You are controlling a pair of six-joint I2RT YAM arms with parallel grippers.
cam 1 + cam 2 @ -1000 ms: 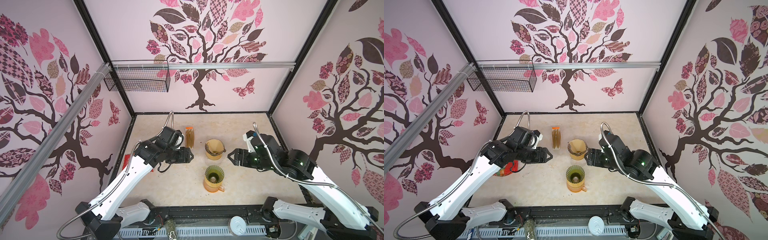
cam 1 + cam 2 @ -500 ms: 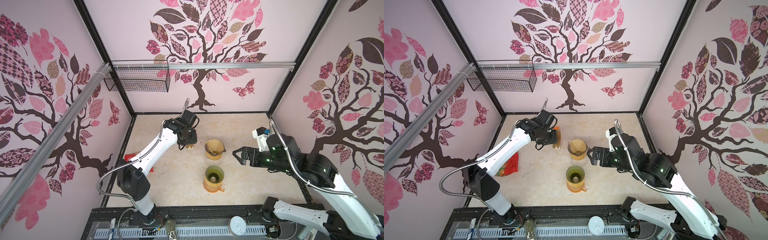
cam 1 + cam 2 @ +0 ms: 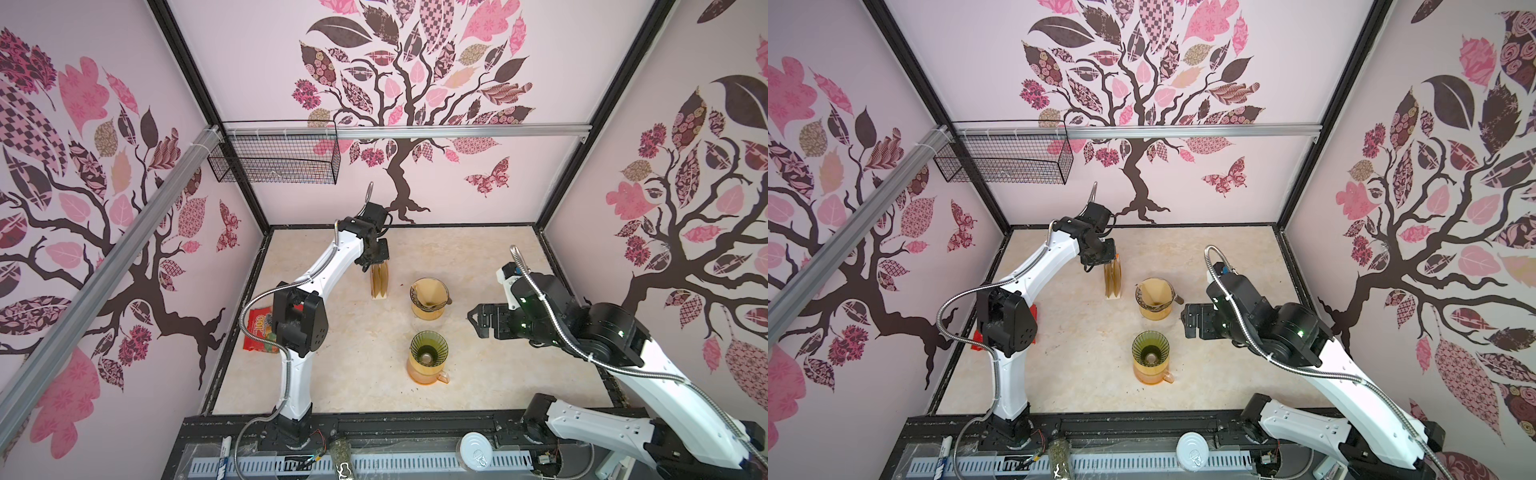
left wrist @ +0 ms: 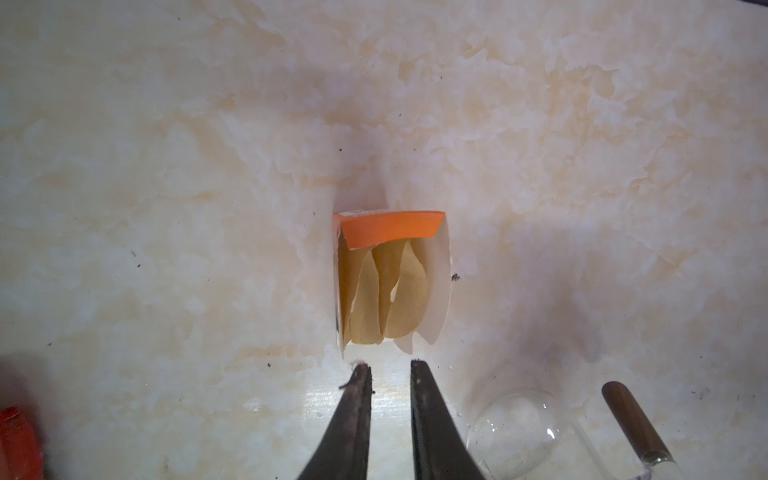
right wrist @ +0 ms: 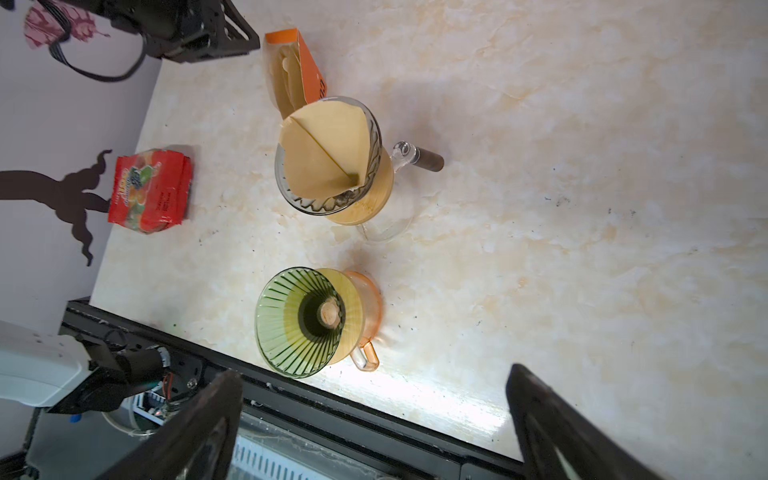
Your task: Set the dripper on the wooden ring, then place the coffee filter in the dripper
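We see the left claw (image 4: 390, 368) poised over the open top of the orange filter box (image 4: 390, 232), its 2 fingers drawn narrow with a slim gap and nothing between them. The box stands upright on the marble table (image 5: 582, 166), and several tan filters (image 4: 374, 299) stand loosely inside it. In both top views the left claw (image 3: 376, 266) sits just above the box (image 3: 380, 286).

There are 2 drippers near the middle of the table. The glass dripper (image 5: 316, 203) is just beside the box and sits on a jug (image 5: 374, 195); 1 coffee filter (image 5: 324, 141) lies in it as a folded cone. The green dripper (image 5: 282, 320) sits on an orange mug (image 5: 370, 307) nearer the front edge, with no paper in it.

The right claw (image 5: 374, 374) hangs spread wide and holds nothing; in a top view it (image 3: 1187, 320) is off to the right of both drippers. A red packet (image 5: 149, 187) lies by the left wall.
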